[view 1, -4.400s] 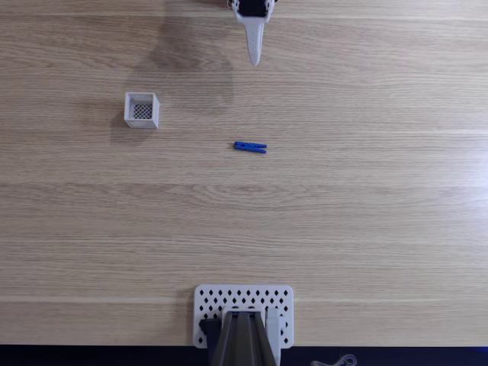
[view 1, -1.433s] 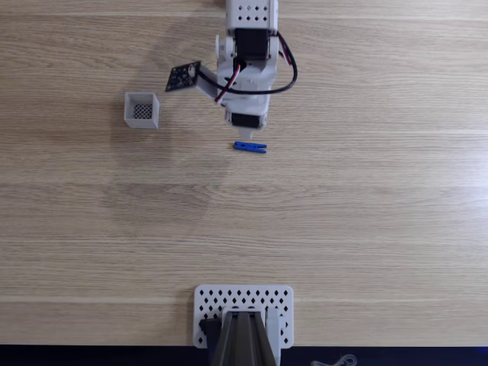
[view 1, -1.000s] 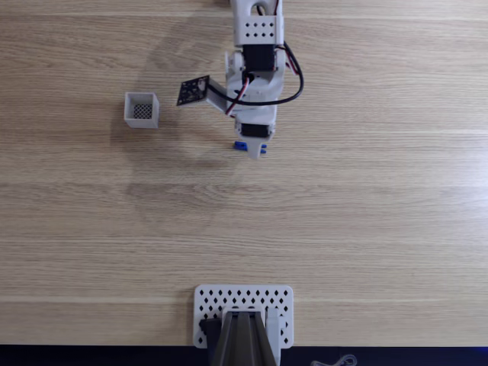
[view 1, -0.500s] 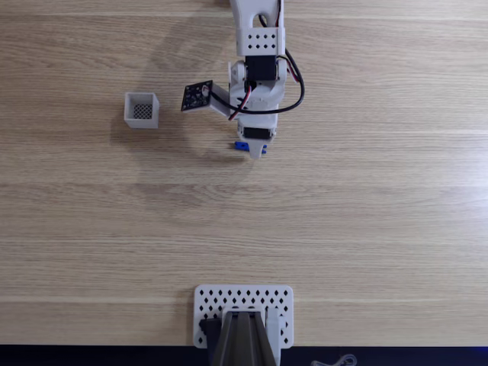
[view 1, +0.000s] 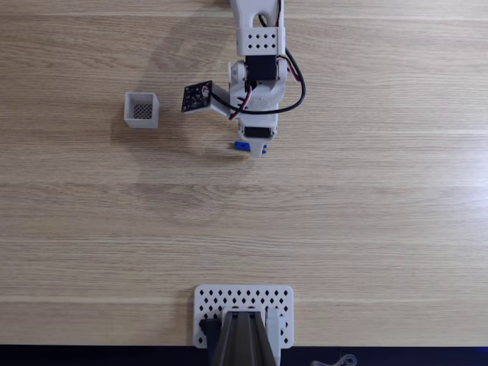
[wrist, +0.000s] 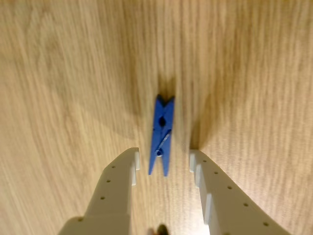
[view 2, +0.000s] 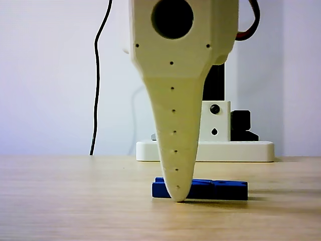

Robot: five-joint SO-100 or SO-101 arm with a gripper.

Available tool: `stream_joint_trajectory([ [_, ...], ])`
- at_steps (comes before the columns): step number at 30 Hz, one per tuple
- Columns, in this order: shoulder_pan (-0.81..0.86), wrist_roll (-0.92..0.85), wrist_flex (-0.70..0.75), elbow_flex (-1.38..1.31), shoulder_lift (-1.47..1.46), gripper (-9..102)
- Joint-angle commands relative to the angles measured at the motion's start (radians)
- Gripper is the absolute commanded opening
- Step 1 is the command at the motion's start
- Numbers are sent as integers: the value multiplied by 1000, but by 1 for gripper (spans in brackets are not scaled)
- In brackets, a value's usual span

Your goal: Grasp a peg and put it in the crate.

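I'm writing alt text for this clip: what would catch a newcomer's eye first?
The bright blue peg lying flat on the wooden table, framed between the open fingers of the white end effector that has its tips down at the tabletop. Next, the small white crate standing apart, left of the arm in the fixed view.

In the fixed view, the arm reaches much farther down the desk [view 1: 366, 213] than at the start, when only a white fingertip poked in at the top edge. Its white body now covers the middle of the blue peg [view 1: 241, 146], which lay fully exposed earlier; only the peg's left end and the tips of its right end show. The end effector [wrist: 162, 161] has come down over the peg, so its fingers [wrist: 122, 183] stand apart on either side of it, tips at the desk surface. Over the last half second the arm barely shifts.
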Motion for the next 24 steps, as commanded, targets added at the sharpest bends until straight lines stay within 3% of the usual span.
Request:
stream_joint_trajectory([
  [1, 15, -9, 54, -60, -9, 16],
  [5, 15, -9, 66, -69, -17, 13],
  [10, 15, -9, 60, -64, -15, -3],
  [19, 11, -52, 55, -43, 9, 0],
  [24, 17, -195, -32, 104, 241, 0],
])
